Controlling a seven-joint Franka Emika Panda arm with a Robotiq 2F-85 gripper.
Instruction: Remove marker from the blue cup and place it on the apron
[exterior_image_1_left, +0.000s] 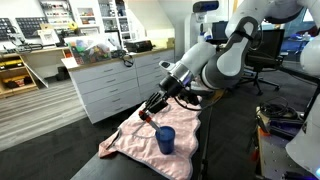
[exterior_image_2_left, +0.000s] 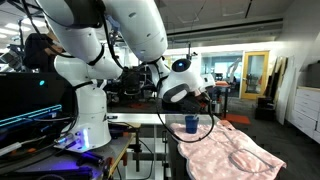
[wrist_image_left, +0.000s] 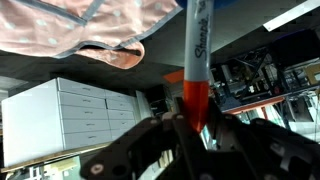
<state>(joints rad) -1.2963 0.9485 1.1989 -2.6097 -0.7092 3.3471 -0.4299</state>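
My gripper (exterior_image_1_left: 152, 108) is shut on the marker (wrist_image_left: 196, 60), a slender Sharpie pen with a red end (wrist_image_left: 195, 100) clamped between the jaws (wrist_image_left: 195, 125). In an exterior view the gripper hangs above the back left part of the apron (exterior_image_1_left: 135, 145), a wrinkled pale pink cloth on the table, and the marker's free end (exterior_image_1_left: 146, 118) points down at the blue cup. The blue cup (exterior_image_1_left: 165, 140) stands upright on the apron, to the right of and below the gripper. It also shows in an exterior view (exterior_image_2_left: 191, 124) at the apron's (exterior_image_2_left: 235, 155) far end. The apron fills the top of the wrist view (wrist_image_left: 80, 30).
White drawer cabinets (exterior_image_1_left: 105, 85) stand behind the table with clutter on top. A dark table edge (exterior_image_1_left: 205, 150) runs right of the apron. Office chairs (exterior_image_1_left: 265, 55) and equipment stand at the right. Another robot base (exterior_image_2_left: 90, 120) and a monitor (exterior_image_2_left: 30, 110) are close.
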